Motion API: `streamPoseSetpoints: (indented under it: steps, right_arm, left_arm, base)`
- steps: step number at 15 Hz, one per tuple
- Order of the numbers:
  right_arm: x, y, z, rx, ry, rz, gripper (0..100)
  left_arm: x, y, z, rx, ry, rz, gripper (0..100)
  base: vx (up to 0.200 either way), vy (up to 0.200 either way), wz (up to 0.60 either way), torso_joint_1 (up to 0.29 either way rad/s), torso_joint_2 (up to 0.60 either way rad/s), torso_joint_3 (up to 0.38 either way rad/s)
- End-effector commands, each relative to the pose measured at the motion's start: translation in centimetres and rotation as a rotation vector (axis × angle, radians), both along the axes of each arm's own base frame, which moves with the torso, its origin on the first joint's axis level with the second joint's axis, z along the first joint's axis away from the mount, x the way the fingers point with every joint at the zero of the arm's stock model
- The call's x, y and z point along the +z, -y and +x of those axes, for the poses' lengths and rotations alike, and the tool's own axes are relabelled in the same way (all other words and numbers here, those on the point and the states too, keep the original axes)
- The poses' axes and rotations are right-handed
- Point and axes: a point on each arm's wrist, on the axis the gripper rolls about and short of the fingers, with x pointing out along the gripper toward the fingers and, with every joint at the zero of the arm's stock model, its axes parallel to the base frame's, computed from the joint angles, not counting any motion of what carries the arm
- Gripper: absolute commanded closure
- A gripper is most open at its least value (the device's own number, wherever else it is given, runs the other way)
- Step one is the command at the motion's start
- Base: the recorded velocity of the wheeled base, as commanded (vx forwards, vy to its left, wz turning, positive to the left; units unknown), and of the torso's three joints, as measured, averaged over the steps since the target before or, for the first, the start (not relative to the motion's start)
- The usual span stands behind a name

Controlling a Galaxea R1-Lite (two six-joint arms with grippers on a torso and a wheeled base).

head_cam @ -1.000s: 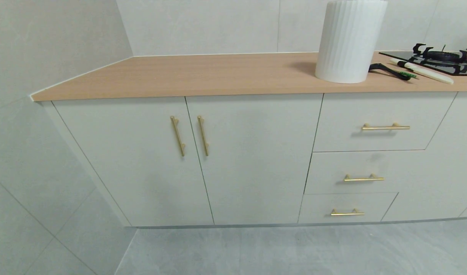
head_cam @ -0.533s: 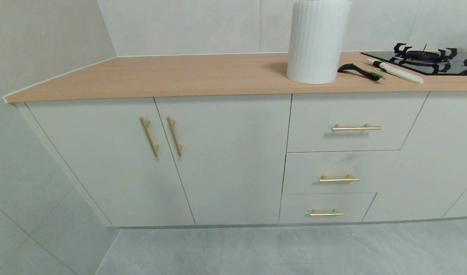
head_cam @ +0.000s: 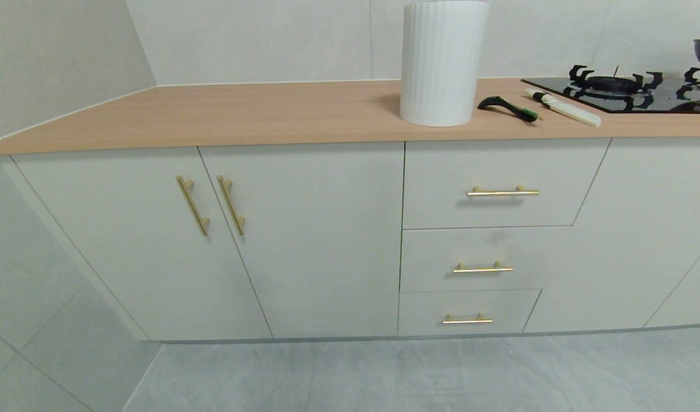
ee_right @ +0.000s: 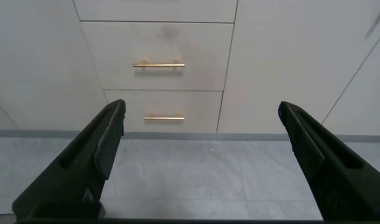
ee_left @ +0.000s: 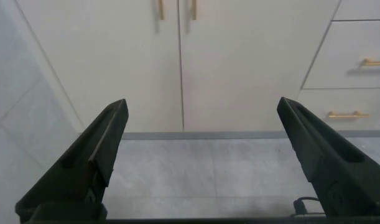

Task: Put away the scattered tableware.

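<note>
Swinging right, camera brings peeler and knife on table toward mid-view, approach only; left claw and right claw released, empty

Cabinets under a wooden counter
Two doors with gold handles stand on the left, three stacked drawers to their right. A black hob sits at the counter's right end, with grey floor nearer.
</note>
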Motion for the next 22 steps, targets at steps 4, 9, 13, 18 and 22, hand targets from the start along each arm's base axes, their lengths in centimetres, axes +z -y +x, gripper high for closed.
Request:
streamPoseSetpoints:
  steps: [4,9,13,18,22]
  right_arm:
    - [0.0,0.0,0.0,0.001,-0.002,-0.001,0]
    - [0.0,0.0,0.0,0.001,-0.001,-0.001,0]
    - [0.0,0.0,0.0,0.001,-0.002,-0.001,0]
    - [0.0,0.0,0.0,0.004,0.001,-0.001,0]
    - [2.4,0.0,-0.6,0.01,0.096,0.031,0]
  left_arm:
    - [0.0,0.0,0.0,0.0,-0.001,0.0,0]
    - [0.0,0.0,0.0,0.0,-0.001,0.0,0]
    - [0.0,0.0,0.0,0.0,-0.001,0.002,0]
    - [0.0,0.0,0.0,0.0,-0.001,0.002,0]
    - [0.0,0.0,0.0,0.0,-0.001,0.002,0]
  base:
    - [0.05,0.0,0.0,0.001,0.0,0.001]
    - [0.2,0.0,0.0,0.0,0.0,0.005]
    - [0.0,0.0,0.0,0.0,0.0,0.0]
    - [0.0,0.0,0.0,0.0,0.0,0.0]
    - [0.0,0.0,0.0,0.0,0.0,0.0]
